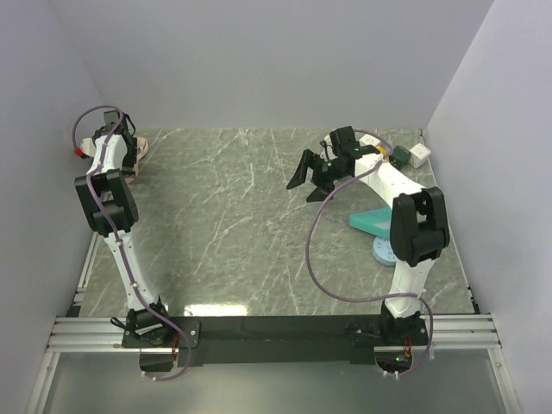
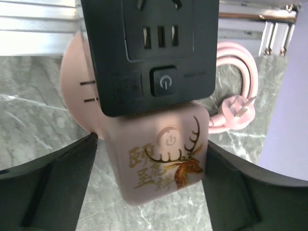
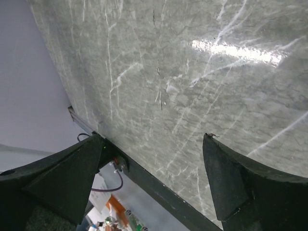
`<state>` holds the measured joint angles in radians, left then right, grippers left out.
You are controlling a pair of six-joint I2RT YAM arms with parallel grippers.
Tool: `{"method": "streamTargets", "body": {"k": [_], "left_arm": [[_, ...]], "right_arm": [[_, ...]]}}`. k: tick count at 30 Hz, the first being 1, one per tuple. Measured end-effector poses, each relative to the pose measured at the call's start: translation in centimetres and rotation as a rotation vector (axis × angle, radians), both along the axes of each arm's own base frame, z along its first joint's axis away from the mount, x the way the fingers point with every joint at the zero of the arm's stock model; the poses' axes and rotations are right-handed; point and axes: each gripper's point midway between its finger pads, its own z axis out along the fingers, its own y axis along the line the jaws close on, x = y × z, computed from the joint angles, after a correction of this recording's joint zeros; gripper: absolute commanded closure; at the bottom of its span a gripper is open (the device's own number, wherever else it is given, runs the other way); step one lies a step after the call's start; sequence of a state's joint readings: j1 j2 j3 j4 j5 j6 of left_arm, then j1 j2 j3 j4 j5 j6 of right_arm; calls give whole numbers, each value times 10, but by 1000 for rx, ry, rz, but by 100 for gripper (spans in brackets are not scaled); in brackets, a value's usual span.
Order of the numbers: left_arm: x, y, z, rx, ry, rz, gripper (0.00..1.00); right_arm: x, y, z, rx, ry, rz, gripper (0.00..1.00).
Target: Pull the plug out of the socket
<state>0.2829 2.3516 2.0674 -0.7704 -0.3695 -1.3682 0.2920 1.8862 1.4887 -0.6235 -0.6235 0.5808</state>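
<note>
L gripper (image 2: 150,144) spread astride pink block (image 2: 159,166), lower centre: pinch squarely, pull straight off black strip (image 2: 154,48). R gripper (image 3: 153,138) spread, empty.

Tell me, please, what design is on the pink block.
Pink block: a gold antlered deer head with gold characters; clearest in left wrist view.

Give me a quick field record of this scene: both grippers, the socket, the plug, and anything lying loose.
left gripper: open, fingers on either side of the pink socket block
pink socket block: deer print, round power button, lying on the marble table
black adapter: seated on the pink block's far end, appears plugged in
pink cable: coiled beside the block, its own plug free
right gripper: open, empty, over bare marble
task status: plug not yet pulled
</note>
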Motion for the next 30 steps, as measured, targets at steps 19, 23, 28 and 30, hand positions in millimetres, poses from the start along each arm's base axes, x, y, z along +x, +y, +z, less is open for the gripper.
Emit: {"method": "streamTargets", "body": {"k": [19,23,28,30], "left_arm": [[-69,-149,6,-107,35,-597,100],[-94,-235,5,-139,65,-888,100],[-140,-349,5,-168,94,-1255,90],[-160,-382,5,-191,95,-1360,78]], "right_arm": [[27,-13,-13,113,35,-48,11],[29,-17,-13,113,34,-57,9],[28,-22,-17,79,39,-64,7],[29,-26,-18,52,38,-71,6]]}}
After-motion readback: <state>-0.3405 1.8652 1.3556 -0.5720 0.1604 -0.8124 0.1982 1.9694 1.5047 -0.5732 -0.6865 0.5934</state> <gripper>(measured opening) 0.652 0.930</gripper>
